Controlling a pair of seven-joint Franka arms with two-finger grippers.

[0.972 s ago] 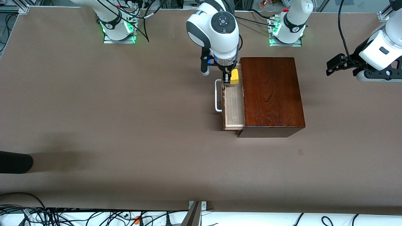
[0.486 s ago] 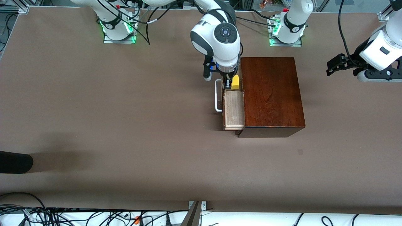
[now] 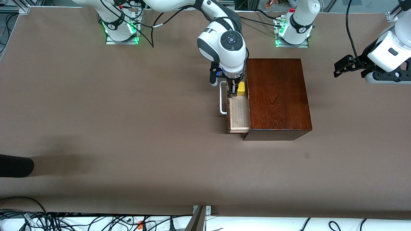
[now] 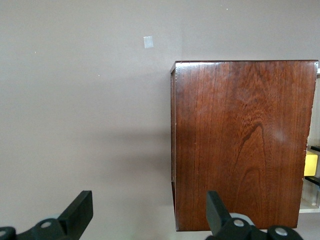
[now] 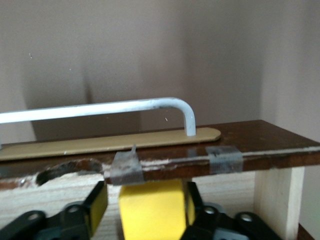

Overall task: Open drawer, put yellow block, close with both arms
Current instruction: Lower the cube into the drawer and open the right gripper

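The dark reddish-brown box [image 3: 277, 96] stands mid-table with its drawer [image 3: 239, 112] pulled out toward the right arm's end, white handle [image 3: 222, 99] outermost. My right gripper [image 3: 236, 89] is down in the drawer's end nearest the bases. The yellow block [image 3: 241, 88] sits between its fingers. In the right wrist view the block [image 5: 151, 207] lies just inside the drawer front [image 5: 240, 142], with a narrow gap to one finger [image 5: 99, 202], so the jaws are slightly open. My left gripper [image 3: 339, 68] waits open in the air at the left arm's end; its view shows the box [image 4: 240, 145].
A black object [image 3: 16, 165] lies at the table edge at the right arm's end, nearer the camera. A small pale patch [image 3: 307, 155] marks the table nearer the camera than the box. Cables run along the near edge.
The right arm has come down, bringing the yellow block lower into the open drawer. The left arm and the drawer have not moved.
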